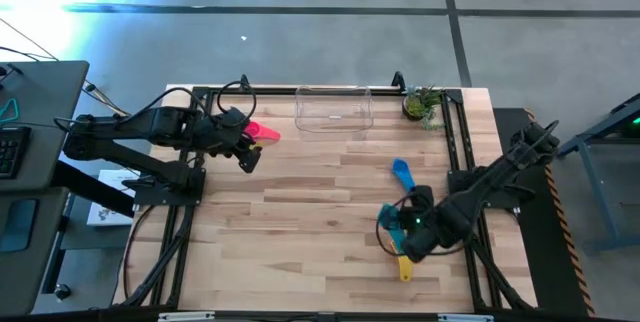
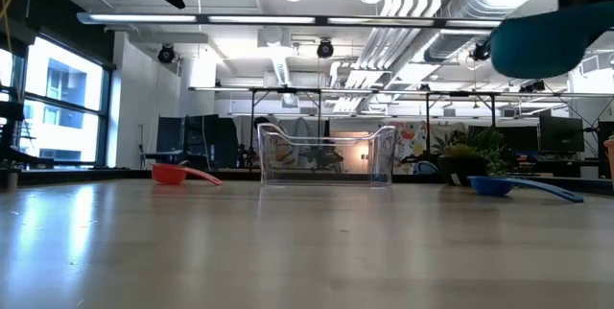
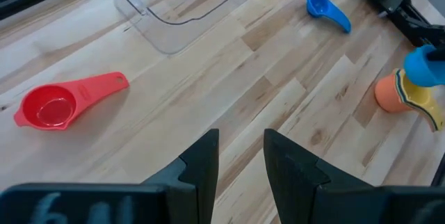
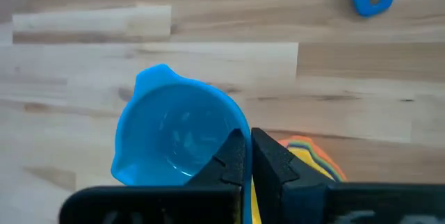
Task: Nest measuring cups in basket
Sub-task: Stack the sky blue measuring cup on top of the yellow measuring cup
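A teal cup (image 4: 177,137) is held off the table by the right gripper (image 4: 249,156), whose fingers are pinched shut on its rim. Right under it, a stack of cups (image 4: 313,156) with yellow and orange edges is seen. A blue cup (image 1: 402,172) lies on the table (image 1: 300,232) nearby. The left gripper (image 3: 240,158) hangs over the table with its fingers apart and nothing in them. A red cup (image 3: 62,102) lies just beside it. The clear basket (image 1: 334,110) sits at the far edge, near a small plant (image 1: 422,105).
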